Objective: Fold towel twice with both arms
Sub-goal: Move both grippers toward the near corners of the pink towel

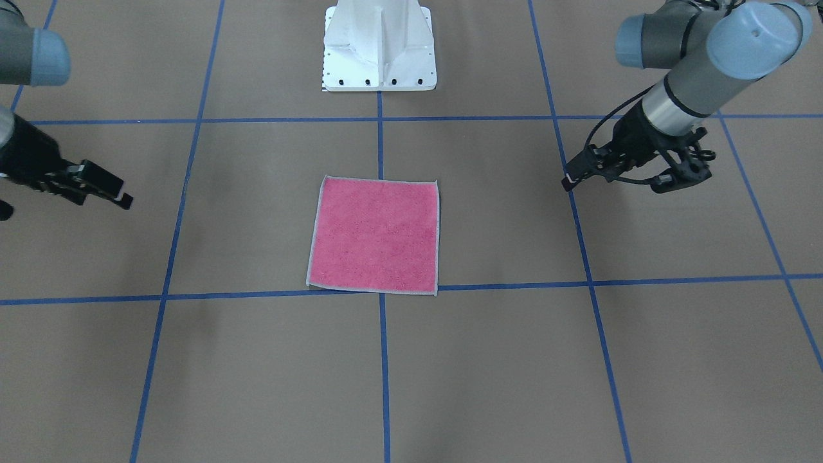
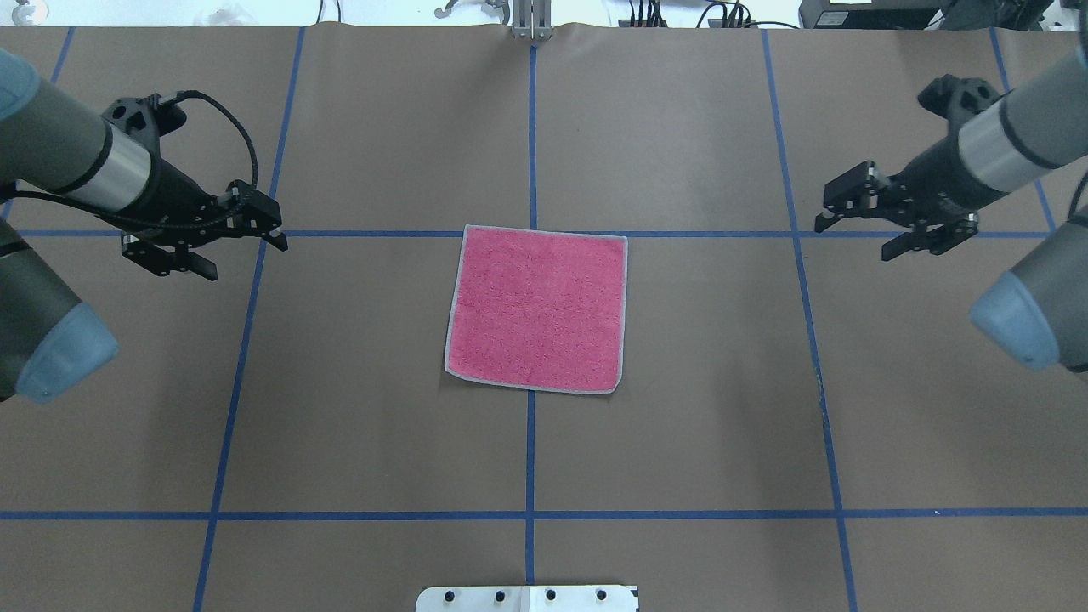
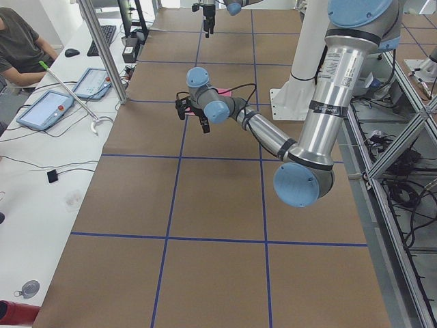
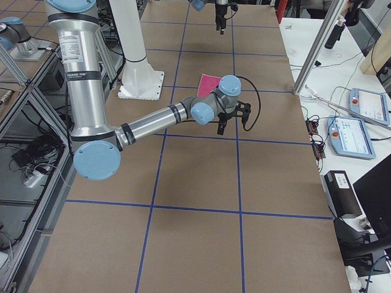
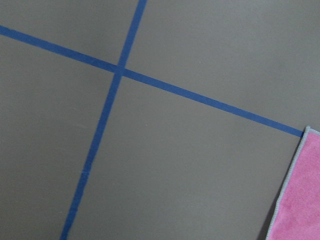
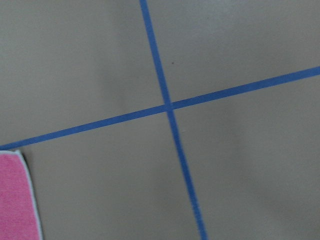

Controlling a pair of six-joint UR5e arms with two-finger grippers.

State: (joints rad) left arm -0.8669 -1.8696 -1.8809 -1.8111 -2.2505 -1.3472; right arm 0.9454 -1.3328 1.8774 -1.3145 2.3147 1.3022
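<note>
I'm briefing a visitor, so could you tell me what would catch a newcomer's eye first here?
The pink towel lies flat and unfolded at the middle of the brown table, across a blue tape line. The left gripper and right gripper hover clear of it on either side, both open and empty.

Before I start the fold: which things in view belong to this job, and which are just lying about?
For the job:
- towel, flat, pink face up
- left end effector, open, clear of the towel
- right end effector, open, clear of the towel

Just about:
- white pedestal base
- blue tape lines
- teach pendants on the side bench
- person seated there
</note>
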